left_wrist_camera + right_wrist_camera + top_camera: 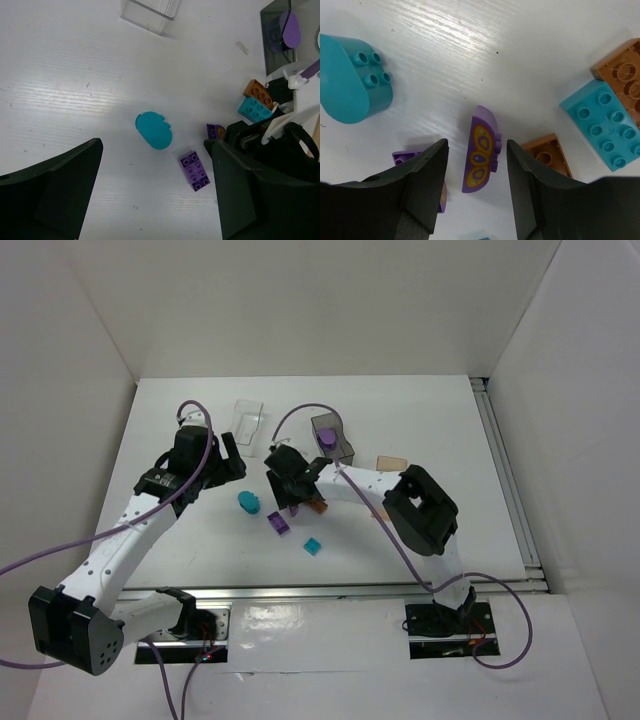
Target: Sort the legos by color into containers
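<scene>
**Right claw straddles the butterfly piece; left claw hangs wide near the teal oval**

The landmark is the teal oval brick point(249, 503), which lies on the white worktop point(430, 410).

The left claw point(155, 142) hovers to the far-left of this brick. Its jaws are spread as wide as they go and hold nothing.

The right claw point(477, 145) is down at the worktop, just right of the oval. Its jaws are partly open, one finger on each side of a purple curved piece with a yellow butterfly print point(480, 155). A sliver of gap shows on both sides, so the piece lies loose between the fingers and is not gripped.

A purple studded brick point(278, 523) sits just right of the oval, a little nearer the arm bases. A small teal brick point(313, 546) lies farther out the same way.

Beyond the butterfly piece from the oval, a teal rectangular brick point(600, 127) butts against an orange-brown brick point(625, 75). A second orange-brown brick point(547, 152) lies just beside the right finger.

The clear bin point(250, 420) stands past the oval toward the far edge. The smoky grey bin point(345, 445) is far-right of the oval and holds a purple oval piece point(327, 439). The orange-tan bin point(392, 461) is farther right again.
</scene>
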Robot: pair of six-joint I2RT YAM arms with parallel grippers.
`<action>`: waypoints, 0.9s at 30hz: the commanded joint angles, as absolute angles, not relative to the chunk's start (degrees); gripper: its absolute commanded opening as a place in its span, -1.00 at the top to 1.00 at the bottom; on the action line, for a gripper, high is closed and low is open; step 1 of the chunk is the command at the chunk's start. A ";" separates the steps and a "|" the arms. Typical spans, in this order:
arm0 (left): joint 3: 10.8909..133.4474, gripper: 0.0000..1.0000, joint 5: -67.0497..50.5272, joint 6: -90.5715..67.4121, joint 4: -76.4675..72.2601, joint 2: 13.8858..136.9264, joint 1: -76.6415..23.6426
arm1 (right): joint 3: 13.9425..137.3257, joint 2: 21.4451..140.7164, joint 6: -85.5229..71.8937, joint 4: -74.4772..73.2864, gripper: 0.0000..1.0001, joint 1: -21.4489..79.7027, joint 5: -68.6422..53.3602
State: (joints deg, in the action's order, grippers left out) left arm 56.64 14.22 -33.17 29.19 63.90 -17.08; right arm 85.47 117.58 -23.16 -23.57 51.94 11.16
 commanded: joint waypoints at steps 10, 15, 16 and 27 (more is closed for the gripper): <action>58.80 -0.92 13.80 -32.87 28.56 63.46 -17.05 | 91.66 119.27 -20.65 -26.63 0.62 52.65 16.33; 58.80 -0.92 14.33 -32.87 28.56 63.46 -17.05 | 89.48 112.69 -20.65 -24.62 0.62 50.90 24.68; 58.80 -0.92 14.33 -32.87 28.56 63.46 -17.05 | 88.17 110.59 -20.65 -23.83 0.62 49.93 26.44; 56.78 -0.90 7.12 -37.09 27.95 64.59 -18.37 | 96.84 114.86 -20.13 -20.65 0.60 33.59 20.74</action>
